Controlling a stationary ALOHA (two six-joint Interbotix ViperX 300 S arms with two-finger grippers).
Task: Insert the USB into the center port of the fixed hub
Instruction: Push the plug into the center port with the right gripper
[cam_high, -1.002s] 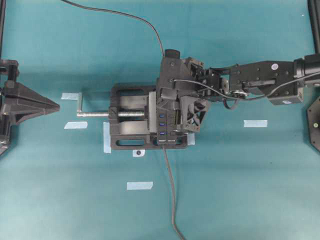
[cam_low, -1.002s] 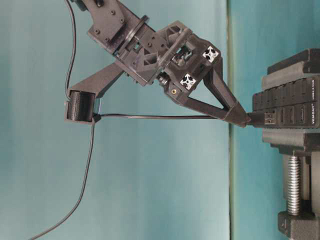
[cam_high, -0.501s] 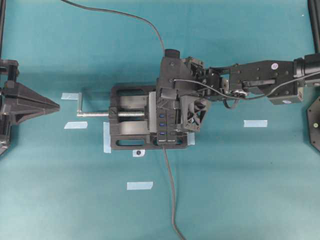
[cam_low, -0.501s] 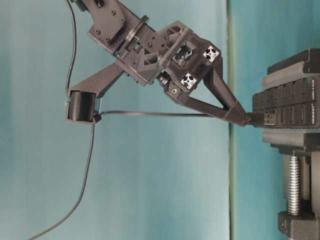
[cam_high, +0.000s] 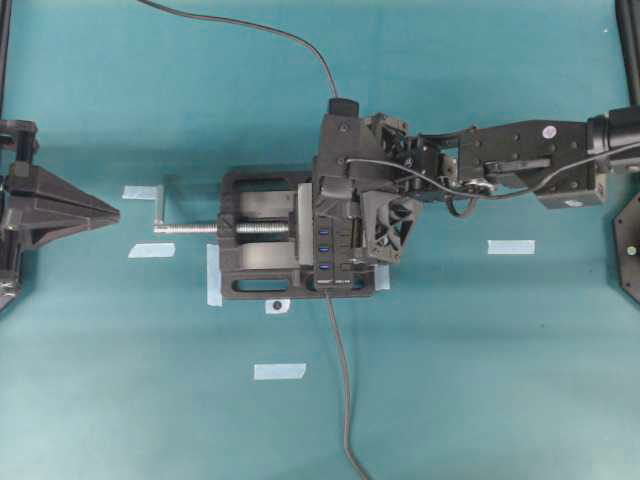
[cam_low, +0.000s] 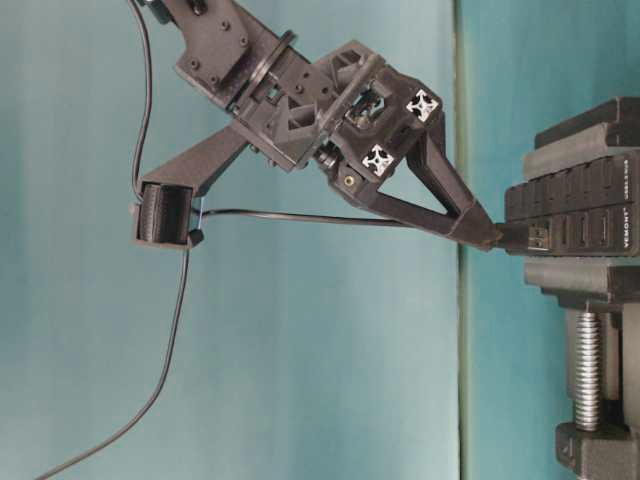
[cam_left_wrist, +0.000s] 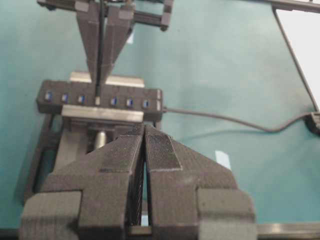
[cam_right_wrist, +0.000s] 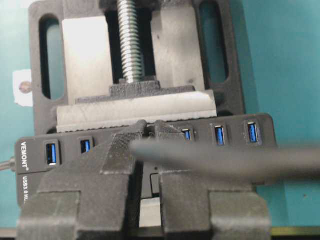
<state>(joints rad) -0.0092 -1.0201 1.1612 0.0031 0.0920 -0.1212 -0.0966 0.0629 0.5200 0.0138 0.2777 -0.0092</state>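
The fixed hub (cam_high: 327, 243) sits clamped in a black vise (cam_high: 262, 247) on the teal table (cam_high: 480, 380), and everything here is best placed against that hub. The right gripper (cam_low: 482, 232) has reached over it from the right side of the overhead view, its two fingers (cam_low: 440, 180) pinched tight on the USB (cam_low: 515, 238). From table level the plug's metal tip stands right at the face of the hub, level with its row of slots; whether it has gone in at all I cannot tell. From the left wrist camera the right gripper's fingers come down onto the middle of the blue row, three slots showing on either side, so the center port (cam_left_wrist: 97, 100) lies hidden just under the fingertips. The USB's thin cable (cam_low: 300, 216) runs back from the plug, away from the hub, past a small black cylinder (cam_low: 160, 213) on the arm, and hangs off in a loose curve. A second cable (cam_high: 340, 380) leaves the hub's near end. The left gripper (cam_left_wrist: 143, 131) hangs well back from the hub on the vise-screw side, its jaws pressed together on nothing.
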